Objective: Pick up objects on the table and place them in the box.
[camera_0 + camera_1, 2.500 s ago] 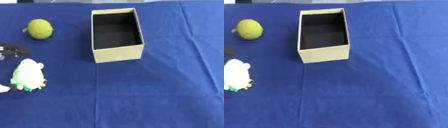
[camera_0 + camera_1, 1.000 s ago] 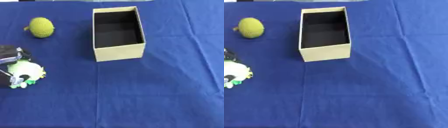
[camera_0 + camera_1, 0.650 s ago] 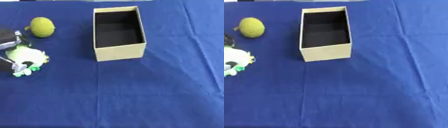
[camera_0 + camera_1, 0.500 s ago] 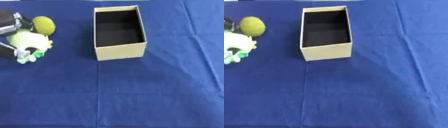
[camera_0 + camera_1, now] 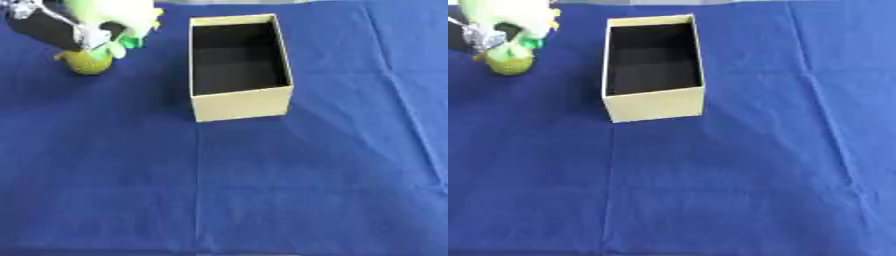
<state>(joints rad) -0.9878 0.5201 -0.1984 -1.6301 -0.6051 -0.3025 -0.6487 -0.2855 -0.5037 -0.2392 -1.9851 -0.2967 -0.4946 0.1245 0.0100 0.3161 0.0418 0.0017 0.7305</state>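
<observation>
The left hand has its fingers curled round a pale green soft toy and holds it in the air at the far left, over a yellow-green ball that lies on the blue cloth. The open box stands to the right, apart from both, and looks empty. To do this well, the toy should travel across above the box's near wall and be let go only once it hangs over the dark inside; the right hand shows nowhere.
</observation>
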